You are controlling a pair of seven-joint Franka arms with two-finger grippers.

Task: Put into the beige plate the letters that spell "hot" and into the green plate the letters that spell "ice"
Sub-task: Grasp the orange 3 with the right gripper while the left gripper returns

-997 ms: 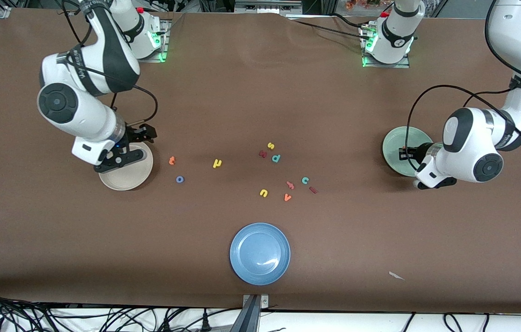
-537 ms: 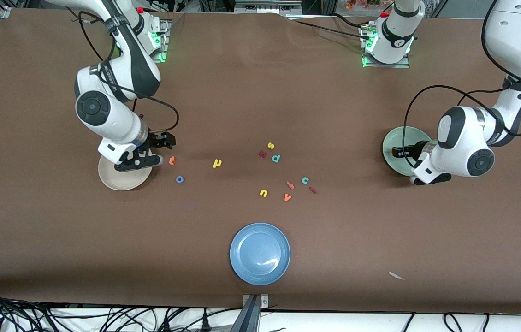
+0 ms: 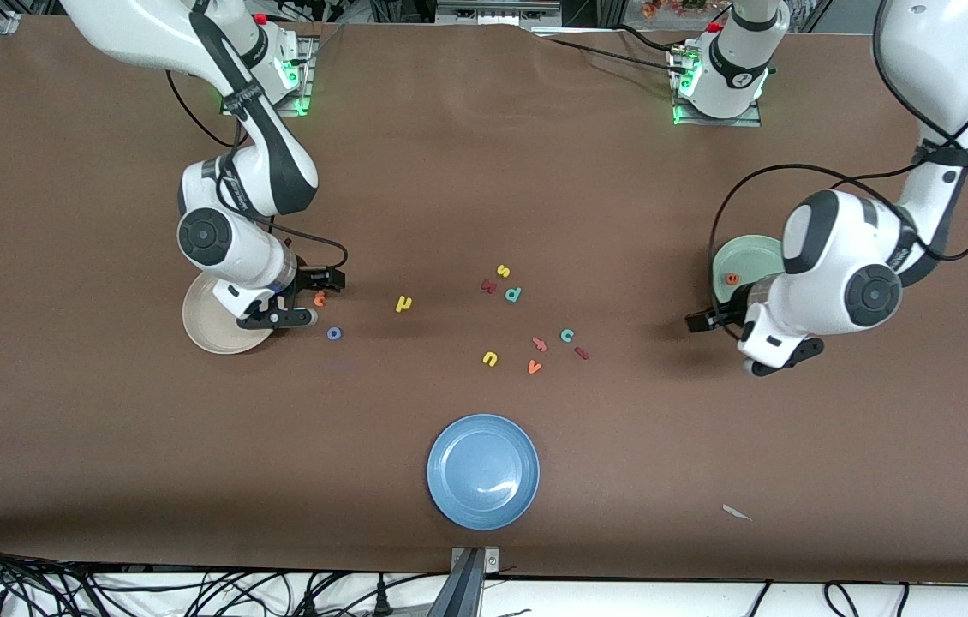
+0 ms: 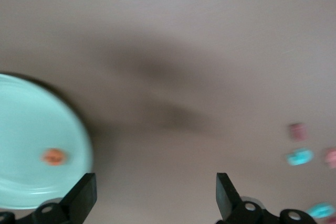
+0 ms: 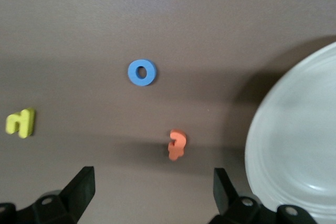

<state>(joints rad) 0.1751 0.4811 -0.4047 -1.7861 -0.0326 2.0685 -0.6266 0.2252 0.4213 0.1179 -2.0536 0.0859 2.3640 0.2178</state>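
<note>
round glossy blue plate (image 3: pixel 483 470) sits at the near edge of the brown matte table (image 3: pixel 107 446), mid-length. next up, a loose cluster of tiny flat foam letters mid-table: orange v (image 3: pixel 534 367), yellow u (image 3: pixel 490 358), dark red bar-like i (image 3: pixel 582 352) with long axis slanted toward the near edge at the left arm's end, teal c (image 3: pixel 567 335) just beside it, orientation too small to tell.

blue ring-shaped o (image 3: pixel 334 333) and orange t (image 3: pixel 320 298) lie near the round shallow cream-beige plate (image 3: pixel 214 323), toward the right arm's end; yellow h (image 3: pixel 403 302) between them and the cluster. beige plate holds no letters.

right gripper (image 3: pixel 310 298) low over the orange t, jaws wide, nothing held; in the right wrist view the t lies between the fingers (image 5: pixel 79 187).

left gripper (image 3: pixel 728 330) over bare table just beside the round pale mint-green plate (image 3: pixel 745 254), jaws wide, empty. orange e (image 3: pixel 731 278) lies flat in the green plate.

teal p (image 3: pixel 513 294) and yellow s (image 3: pixel 503 271) farthest of the cluster.
</note>
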